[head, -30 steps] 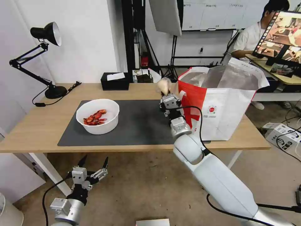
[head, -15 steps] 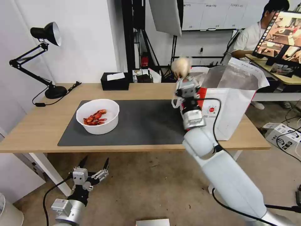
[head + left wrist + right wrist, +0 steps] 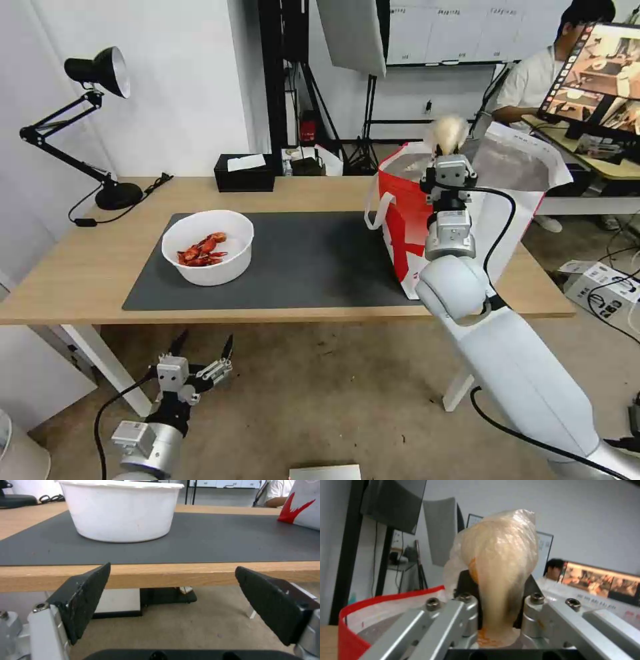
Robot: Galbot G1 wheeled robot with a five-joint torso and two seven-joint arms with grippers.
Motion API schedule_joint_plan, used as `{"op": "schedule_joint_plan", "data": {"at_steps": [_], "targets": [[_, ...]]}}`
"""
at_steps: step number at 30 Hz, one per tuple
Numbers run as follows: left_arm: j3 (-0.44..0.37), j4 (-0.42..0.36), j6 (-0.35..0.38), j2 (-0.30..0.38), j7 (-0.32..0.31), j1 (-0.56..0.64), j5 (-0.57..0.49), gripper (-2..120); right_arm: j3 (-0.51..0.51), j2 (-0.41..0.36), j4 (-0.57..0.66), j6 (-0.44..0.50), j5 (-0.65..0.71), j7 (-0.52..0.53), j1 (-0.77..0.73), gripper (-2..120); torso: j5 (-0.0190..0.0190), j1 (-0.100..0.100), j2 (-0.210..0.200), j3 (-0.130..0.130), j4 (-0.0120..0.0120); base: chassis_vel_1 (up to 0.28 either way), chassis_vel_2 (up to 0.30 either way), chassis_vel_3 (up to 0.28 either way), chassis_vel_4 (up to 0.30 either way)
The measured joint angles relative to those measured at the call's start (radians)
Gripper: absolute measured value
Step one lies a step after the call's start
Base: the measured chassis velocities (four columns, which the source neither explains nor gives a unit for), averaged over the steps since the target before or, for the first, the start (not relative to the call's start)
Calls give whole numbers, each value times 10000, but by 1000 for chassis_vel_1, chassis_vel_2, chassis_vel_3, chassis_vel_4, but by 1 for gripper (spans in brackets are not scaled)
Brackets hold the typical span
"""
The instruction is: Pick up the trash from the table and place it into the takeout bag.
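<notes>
dropping the small clear bag cleanly into the takeout bag

my right tool (image 3: pixel 451 157) was clamped on the small clear bag (image 3: pixel 447 133) with its beige lump, holding it up over the near rim of the takeout bag (image 3: pixel 497 220), which stood on the right end of the worktop (image 3: pixel 80 267), partly on the dark mat (image 3: pixel 313 267). in the right wrist view the plastic (image 3: pixel 500 562) stood tall out of the closed fingers (image 3: pixel 453 620), and the red rim (image 3: pixel 386 597) of the takeout bag sat below and in front, its silver lining open behind it

to do this step well, i judged the small clear bag needed to be well inside the mouth before i let go, not just over the edge, since a light, clingy film could stick to a pad or drift onto the rim. tipping the wrist downward so the lump hung below the fingers seemed wise, and opening fully rather than a little. the sides of the takeout bag looked soft, so i wanted to stay clear of the rim and the white strap handle (image 3: pixel 379 208) and not push the takeout bag along the worktop

my left tool (image 3: pixel 200 363) hung parked below the worktop's front edge with its fingers (image 3: pixel 85 597) spread apart and holding nothing. the white bowl (image 3: pixel 208 247) of red crayfish shells sat on the mat, well apart from the takeout bag, not yet dealt with
</notes>
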Motion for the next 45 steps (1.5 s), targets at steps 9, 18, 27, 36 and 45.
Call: {"op": "schedule_joint_plan", "data": {"at_steps": [9, 18, 27, 36, 45], "targets": [[27, -10, 20, 6, -7, 23, -21, 100, -10, -107, 69, -381, 991, 314, 276, 58, -1, 0, 0, 0, 1, 0, 0, 0, 0], [65, -9, 32, 12, -16, 1, -36, 100, -16, -285, 53, -387, 1215, 310, 387, 92, -1, 0, 0, 0, 1, 0, 0, 0, 0], [85, -35, 40, 38, -28, -2, -45, 100, -33, -325, 75, -387, 1267, 274, 369, 100, -1, 0, 0, 0, 1, 0, 0, 0, 0], [46, -149, 51, 50, -46, 43, -52, 100, -53, -383, 260, -313, 1400, 257, 326, 100, 0, 0, -1, 0, 0, 0, 0, 0, 0], [7, -200, 52, 22, -50, 83, -53, 100, 60, -910, 1261, 1298, 3379, -1443, -426, 100, -2, 0, 0, 0, 1, 0, 0, 0, 0]]}}
